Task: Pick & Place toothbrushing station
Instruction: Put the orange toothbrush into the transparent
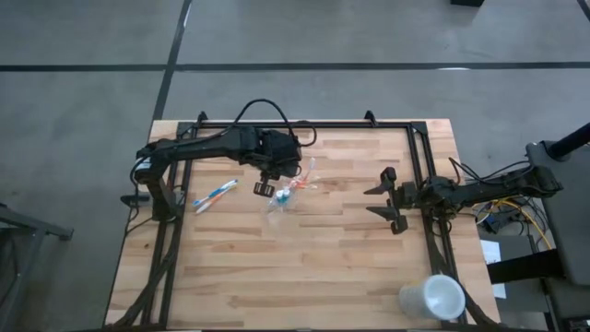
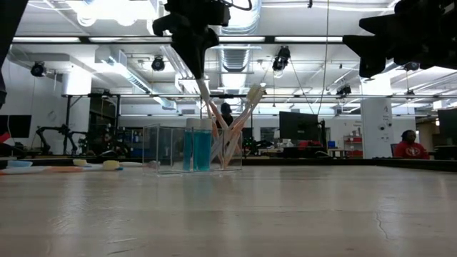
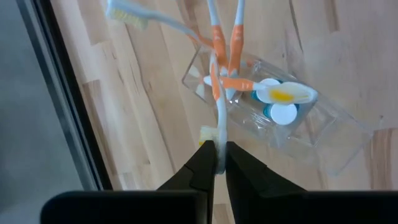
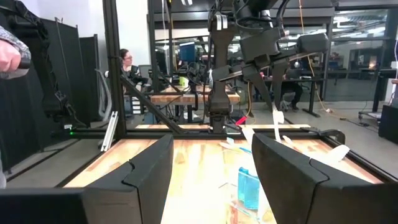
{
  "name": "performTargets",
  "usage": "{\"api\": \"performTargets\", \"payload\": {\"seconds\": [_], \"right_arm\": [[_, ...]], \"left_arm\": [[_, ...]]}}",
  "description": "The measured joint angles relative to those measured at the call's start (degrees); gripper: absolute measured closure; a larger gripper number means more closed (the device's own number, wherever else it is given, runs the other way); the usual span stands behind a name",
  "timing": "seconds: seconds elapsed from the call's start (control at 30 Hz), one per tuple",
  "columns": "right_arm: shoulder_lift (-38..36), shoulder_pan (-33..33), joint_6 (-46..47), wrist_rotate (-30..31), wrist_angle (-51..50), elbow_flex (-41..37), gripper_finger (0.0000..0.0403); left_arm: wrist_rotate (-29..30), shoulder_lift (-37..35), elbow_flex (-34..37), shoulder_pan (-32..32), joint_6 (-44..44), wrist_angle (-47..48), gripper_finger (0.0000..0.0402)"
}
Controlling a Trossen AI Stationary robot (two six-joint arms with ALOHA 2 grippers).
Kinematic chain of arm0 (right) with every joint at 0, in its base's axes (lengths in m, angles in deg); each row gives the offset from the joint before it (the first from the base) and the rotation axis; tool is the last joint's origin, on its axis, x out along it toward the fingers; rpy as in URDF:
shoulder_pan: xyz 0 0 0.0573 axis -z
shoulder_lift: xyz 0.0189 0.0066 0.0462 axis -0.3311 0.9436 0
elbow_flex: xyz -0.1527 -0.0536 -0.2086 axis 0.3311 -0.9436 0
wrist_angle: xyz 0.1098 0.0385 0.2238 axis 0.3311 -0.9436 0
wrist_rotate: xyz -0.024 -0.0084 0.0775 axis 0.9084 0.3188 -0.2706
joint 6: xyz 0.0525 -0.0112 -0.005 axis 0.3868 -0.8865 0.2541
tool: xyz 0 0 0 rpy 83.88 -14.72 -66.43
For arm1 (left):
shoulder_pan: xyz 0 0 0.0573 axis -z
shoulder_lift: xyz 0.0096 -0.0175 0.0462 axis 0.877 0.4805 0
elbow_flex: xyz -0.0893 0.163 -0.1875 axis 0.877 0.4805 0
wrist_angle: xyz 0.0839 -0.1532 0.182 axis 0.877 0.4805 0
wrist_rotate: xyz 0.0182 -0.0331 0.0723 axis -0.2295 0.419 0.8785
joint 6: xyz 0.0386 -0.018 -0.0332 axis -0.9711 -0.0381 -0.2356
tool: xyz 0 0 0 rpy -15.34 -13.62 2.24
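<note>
1. A clear plastic cup point(image 2: 191, 148) stands on the wooden table point(image 2: 285, 214), left of the picture's middle; beside it is a second clear compartment point(image 2: 158, 148).
2. Two blue bottles stand upright inside the cup.
3. Several toothbrushes point(image 2: 239, 121) lean out of the cup, heads up and fanned to the right.
4. The left gripper point(image 2: 198, 68) comes down from above, pinched on a white-handled toothbrush point(image 2: 207, 100) that slants into the cup.
5. The right arm point(image 2: 407, 36) hangs dark at the upper right, well apart from the cup.
6. More toothbrushes point(image 2: 57, 168) lie flat at the far left.
7. A person in red point(image 2: 408, 147) sits far behind.
</note>
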Motion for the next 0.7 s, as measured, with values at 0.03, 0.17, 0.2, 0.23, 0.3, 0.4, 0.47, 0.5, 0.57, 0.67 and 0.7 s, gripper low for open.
{"api": "performTargets", "payload": {"seconds": [0.03,0.17,0.2,0.23,0.3,0.4,0.47,0.5,0.57,0.67,0.7], "right_arm": [[0.0,0.0,0.0,0.0,0.0,0.0,0.0188],[0.0,0.0,0.0,0.0,0.0,0.0,0.0188],[0.0,0.0,0.0,0.0,0.0,0.0,0.0188],[0.0,0.0,0.0,0.0,0.0,0.0,0.0188],[0.0,0.0,0.0,0.0,0.0,0.0,0.0188],[0.0,0.0,0.1,0.0,0.0,0.0,0.0188],[0.0,0.0,0.0,0.0,0.0,0.0,0.0188],[0.0,0.0,0.0,0.0,0.0,0.0,0.0188],[0.0,0.0,0.1,0.0,0.0,0.0,0.0188],[0.0,0.0,0.1,0.0,0.0,0.0,0.0188],[0.0,0.0,0.1,0.0,0.0,0.0,0.0188]], "left_arm": [[-0.1,0.0,0.0,0.0,-0.3,-0.1,0.0371],[-0.6,0.0,0.1,0.0,-0.5,-1.0,0.0371],[-1.1,0.0,0.2,0.0,-0.5,-1.4,0.0371],[-1.3,0.0,0.2,0.0,-0.5,-1.8,0.0371],[-1.4,0.0,0.2,0.0,-0.5,-2.8,0.0371],[-1.5,0.0,0.2,0.0,-0.5,-3.5,0.0371],[-1.7,0.0,0.2,0.0,-0.5,-4.3,0.0371],[-2.3,0.0,0.2,-0.1,-0.4,-4.7,0.0371],[-3.8,0.0,0.4,-0.2,0.2,-6.1,0.0371],[-4.8,0.0,1.1,-0.3,0.9,-9.1,0.0371],[-4.9,0.0,1.2,-0.3,0.9,-9.8,0.0371]]}}
